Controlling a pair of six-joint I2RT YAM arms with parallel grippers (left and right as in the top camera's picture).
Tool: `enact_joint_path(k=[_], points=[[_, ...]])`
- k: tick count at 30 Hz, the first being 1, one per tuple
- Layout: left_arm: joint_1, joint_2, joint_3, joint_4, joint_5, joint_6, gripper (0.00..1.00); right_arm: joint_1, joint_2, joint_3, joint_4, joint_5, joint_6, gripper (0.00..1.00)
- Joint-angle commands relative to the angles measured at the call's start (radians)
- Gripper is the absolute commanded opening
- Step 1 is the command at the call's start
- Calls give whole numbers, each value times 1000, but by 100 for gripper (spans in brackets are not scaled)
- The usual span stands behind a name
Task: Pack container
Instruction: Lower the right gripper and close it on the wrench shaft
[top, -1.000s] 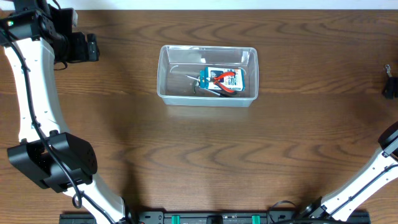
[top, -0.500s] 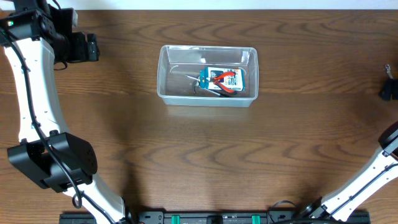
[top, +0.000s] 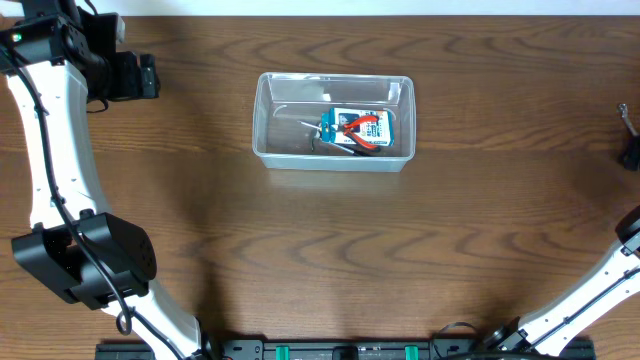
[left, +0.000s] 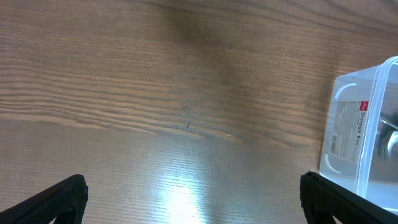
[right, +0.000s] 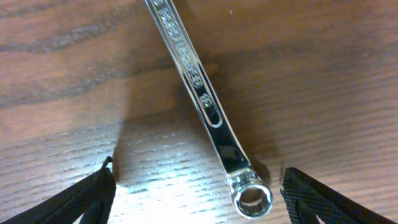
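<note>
Zero things held: left gripper (left: 193, 193) and right gripper (right: 196, 180) both gape wide. Your right one straddles a wrench (right: 193, 74); the container (top: 333, 158) sits well left of it. Pinch off-centre and that thin flat steel could skid away.

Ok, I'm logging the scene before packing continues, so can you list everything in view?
container: one, clear plastic, table centre, open-topped.
pliers pack: one, red handles on a blue-and-white card, inside the container's right half.
wrench: one, chrome, flat on the table at its right edge, outside the container.
table: one, brown wood, under everything.
left tool: one, black, open and empty, left of the container.
right tool: one, black, open, over the wrench, not gripping it.
</note>
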Motion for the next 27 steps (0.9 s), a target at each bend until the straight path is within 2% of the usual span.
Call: enact_joint_path(k=[1, 13, 16, 22, 27], points=[[3, -3, 1, -3, -8, 5, 98, -3, 10, 6, 10, -42, 2, 87], [3, -3, 1, -3, -9, 5, 98, -2, 10, 6, 27, -56, 2, 77], [3, -3, 1, -3, -8, 5, 98, 0, 10, 6, 28, -56, 2, 71], [3, -3, 1, -3, -8, 5, 98, 9, 10, 6, 44, -56, 2, 70], [3, -3, 1, -3, -8, 5, 98, 16, 10, 6, 60, -56, 2, 64]])
